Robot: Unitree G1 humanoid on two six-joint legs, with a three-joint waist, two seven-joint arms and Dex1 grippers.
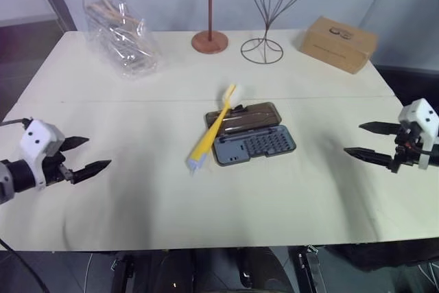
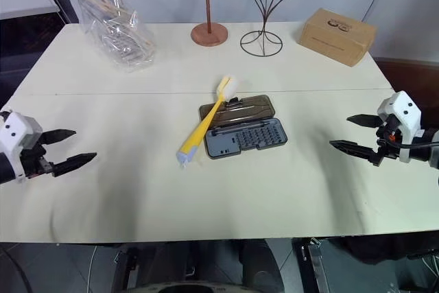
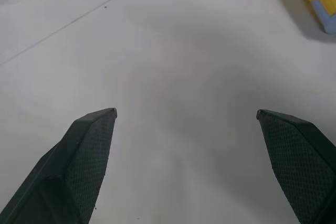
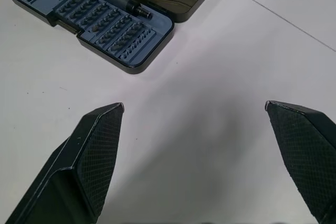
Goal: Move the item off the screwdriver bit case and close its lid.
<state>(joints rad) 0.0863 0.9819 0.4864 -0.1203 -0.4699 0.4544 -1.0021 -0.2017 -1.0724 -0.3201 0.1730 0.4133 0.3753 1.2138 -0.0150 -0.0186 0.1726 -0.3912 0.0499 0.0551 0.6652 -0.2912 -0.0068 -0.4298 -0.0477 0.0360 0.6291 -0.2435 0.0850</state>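
The screwdriver bit case (image 1: 255, 145) lies open at the table's middle, its dark grey tray toward me. Its smoky brown lid (image 1: 245, 116) lies flat behind the tray. The item (image 1: 210, 132), a yellow-handled brush, rests diagonally across the case's left end, white head at the far side, bluish tip on the table. My left gripper (image 1: 84, 155) hovers open over the table at the left, well away from the case. My right gripper (image 1: 363, 141) is open at the right, pointing toward the case (image 4: 94, 22). The brush's bluish tip (image 3: 324, 14) appears in the left wrist view.
At the table's far side stand a clear plastic bag of sticks (image 1: 120, 32), a reddish lamp base (image 1: 209, 41), a wire stand (image 1: 264, 46) and a tan cardboard box (image 1: 337, 43). A seam (image 1: 137, 99) runs across the table behind the case.
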